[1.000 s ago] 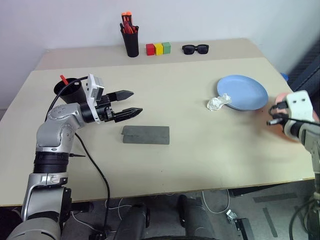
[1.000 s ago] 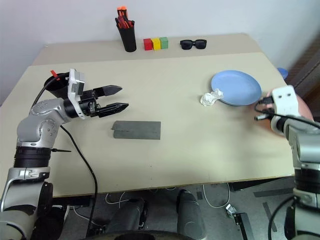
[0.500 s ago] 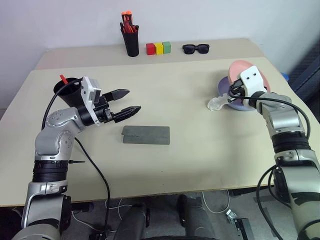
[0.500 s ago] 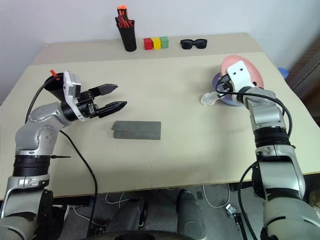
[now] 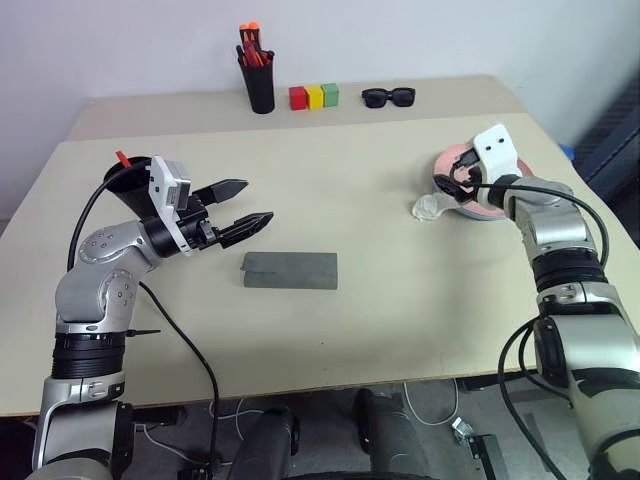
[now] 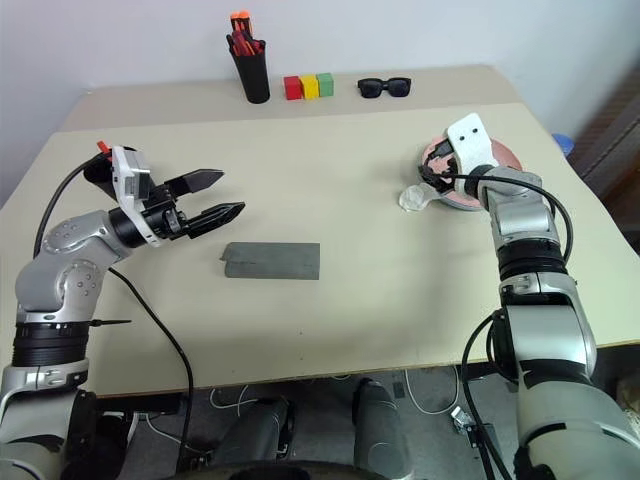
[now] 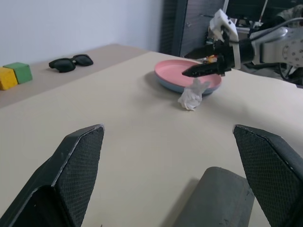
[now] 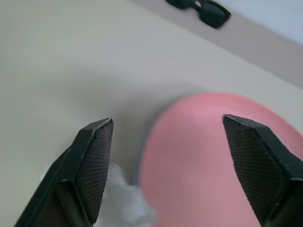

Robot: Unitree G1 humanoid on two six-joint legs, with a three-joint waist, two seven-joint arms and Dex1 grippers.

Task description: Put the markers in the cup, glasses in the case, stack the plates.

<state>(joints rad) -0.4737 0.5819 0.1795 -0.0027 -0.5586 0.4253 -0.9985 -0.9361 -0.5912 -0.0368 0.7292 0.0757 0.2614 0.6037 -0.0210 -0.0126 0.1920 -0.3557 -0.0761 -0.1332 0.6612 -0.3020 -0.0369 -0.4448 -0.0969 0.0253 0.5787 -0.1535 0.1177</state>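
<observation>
One beige table carries everything. On its right side lie two plates, the pink one stacked on the blue one, whose rim shows along the near edge in the left wrist view. One crumpled white wad lies on the table, touching their near-left rim. One grey case lies shut, flat, in the middle-left of the table. One black cup stands at the left edge behind the left arm, with a red-tipped marker poking out of it. Along the far edge stand one black pen holder with orange-tipped pens, three blocks in a row, red, yellow and green, and one pair of black sunglasses.

The left gripper hangs above the table just behind the case, fingers spread wide, empty. The right gripper hovers over the left edge of the pink plate, fingers parted wide, gripping nothing.
</observation>
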